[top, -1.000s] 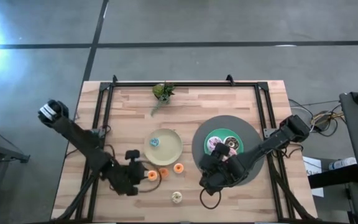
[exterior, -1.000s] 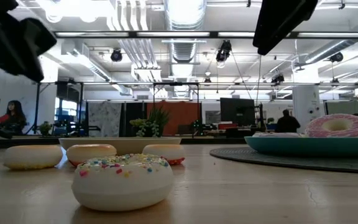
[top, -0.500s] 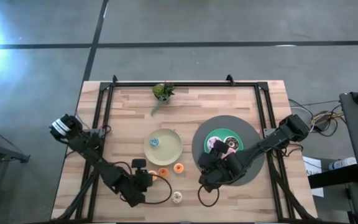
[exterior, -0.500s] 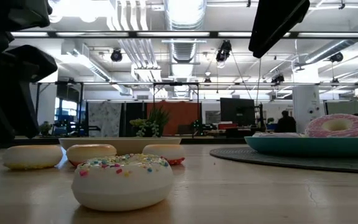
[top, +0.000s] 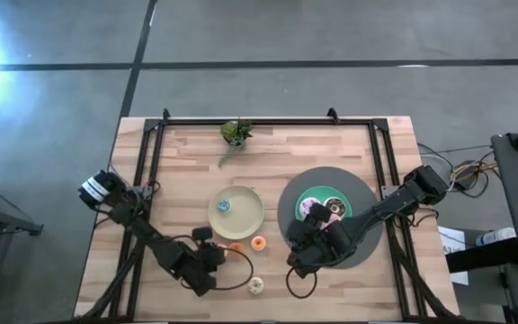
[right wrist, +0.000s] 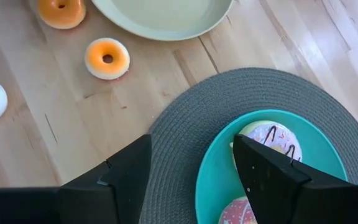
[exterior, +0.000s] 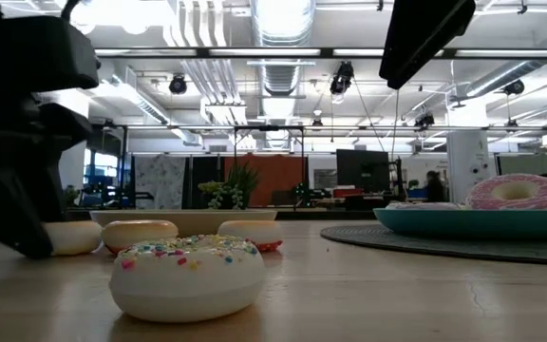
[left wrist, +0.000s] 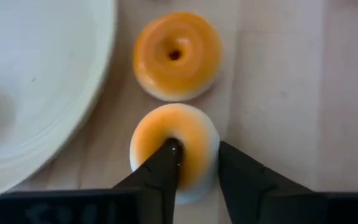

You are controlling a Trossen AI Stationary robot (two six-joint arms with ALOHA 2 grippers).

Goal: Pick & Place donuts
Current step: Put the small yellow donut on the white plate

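Orange mini toy donut [left wrist: 174,151] pinched through its hole by the left claw [left wrist: 194,165].
Right claw [right wrist: 191,163] gapes empty above the teal plate [right wrist: 334,152], waiting.

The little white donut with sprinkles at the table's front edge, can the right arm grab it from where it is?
Probably yes. The white sprinkled donut sits alone on bare wood, and the right gripper, fingers open, hovers close by over the grey round mat with nothing between them.

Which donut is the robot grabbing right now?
Find the beige plate in the middle of the table. Three orange mini donuts lie just off its near rim. It is the orange mini donut with the left tool pinching its ring, one finger in the hole; the other two orange mini donuts lie untouched.
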